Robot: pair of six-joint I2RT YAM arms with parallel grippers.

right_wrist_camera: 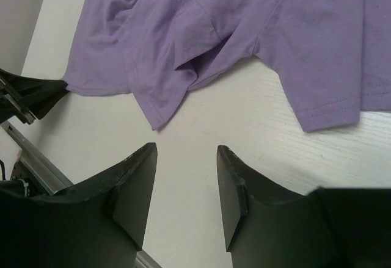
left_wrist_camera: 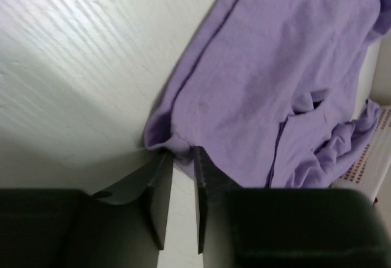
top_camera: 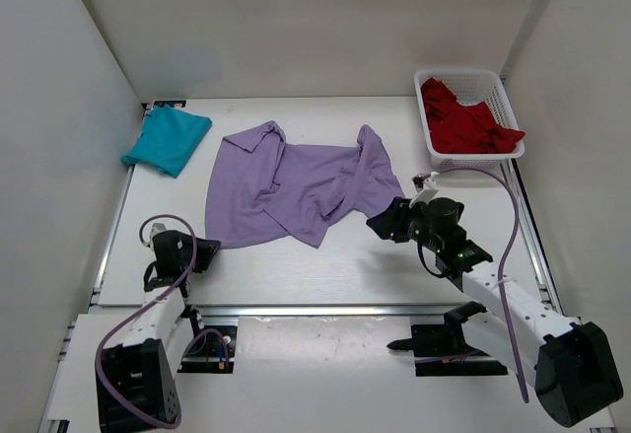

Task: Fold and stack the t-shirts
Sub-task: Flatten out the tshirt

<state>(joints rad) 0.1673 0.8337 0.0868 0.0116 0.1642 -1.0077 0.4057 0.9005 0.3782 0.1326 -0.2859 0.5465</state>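
A crumpled purple t-shirt (top_camera: 296,181) lies spread in the middle of the table. My left gripper (top_camera: 204,252) is at its near left corner. In the left wrist view the gripper (left_wrist_camera: 181,153) is shut on that corner, with the purple cloth (left_wrist_camera: 269,79) bunched between the tips. My right gripper (top_camera: 380,224) is open and empty, well above bare table just short of the shirt's near right hem. In the right wrist view the gripper (right_wrist_camera: 186,149) faces the purple shirt (right_wrist_camera: 244,24). A folded teal shirt (top_camera: 168,140) lies at the back left.
A white basket (top_camera: 498,86) at the back right holds red shirts (top_camera: 465,125). White walls close in the table on three sides. A metal rail (top_camera: 325,310) runs along the near edge. The left gripper also shows in the right wrist view (right_wrist_camera: 33,94).
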